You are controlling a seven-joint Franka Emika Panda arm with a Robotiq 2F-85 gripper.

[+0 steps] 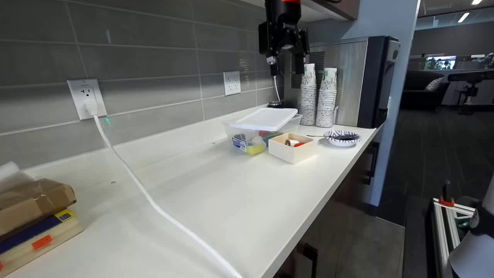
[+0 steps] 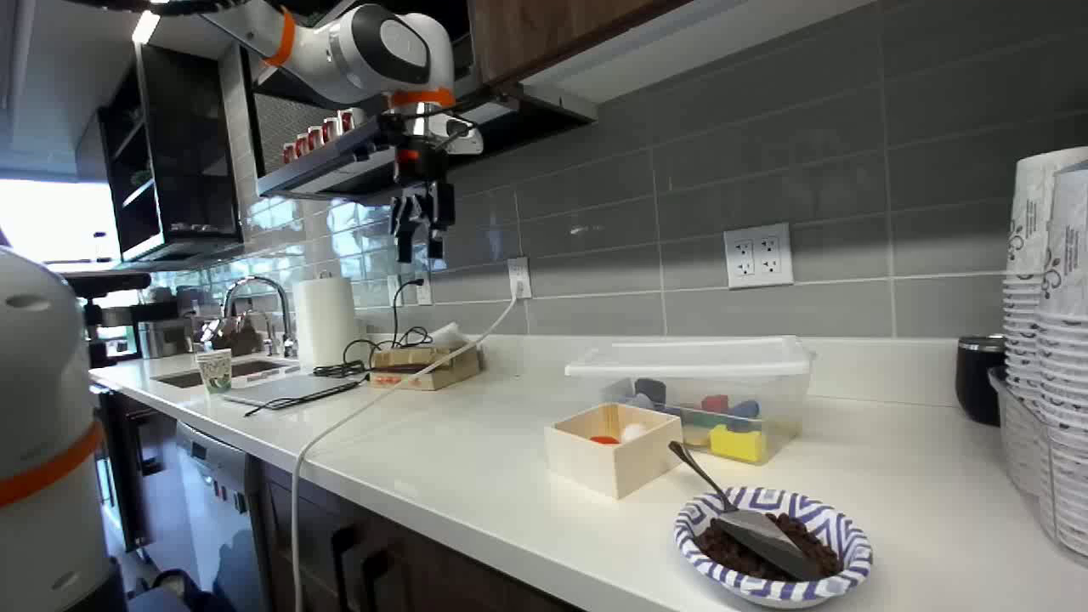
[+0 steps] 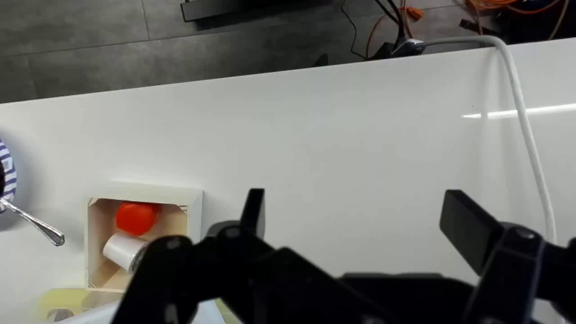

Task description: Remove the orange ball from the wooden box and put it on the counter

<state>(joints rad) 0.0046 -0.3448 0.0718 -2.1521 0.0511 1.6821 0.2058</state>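
Note:
The orange ball (image 3: 136, 218) lies inside the wooden box (image 3: 195, 216) beside a white cylinder (image 3: 122, 251). In both exterior views the ball (image 1: 299, 144) (image 2: 604, 439) is partly hidden by the walls of the box (image 1: 291, 153) (image 2: 582, 455). The box stands on the white counter (image 1: 216, 200) (image 2: 442, 467) (image 3: 337, 135). My gripper (image 1: 286, 71) (image 2: 420, 251) (image 3: 354, 202) is open and empty, high above the counter, pointing down. In the wrist view the box is left of the fingers, partly covered by the gripper body.
A translucent tray (image 1: 247, 135) (image 2: 680, 399) with its lid on top stands beside the box, toward the wall. A patterned bowl (image 1: 341, 142) (image 2: 693, 544) holds a spatula. Cup stacks (image 1: 326, 104) stand farther along. A white cable (image 1: 154, 204) (image 3: 524, 108) crosses the counter. Cabinets hang overhead.

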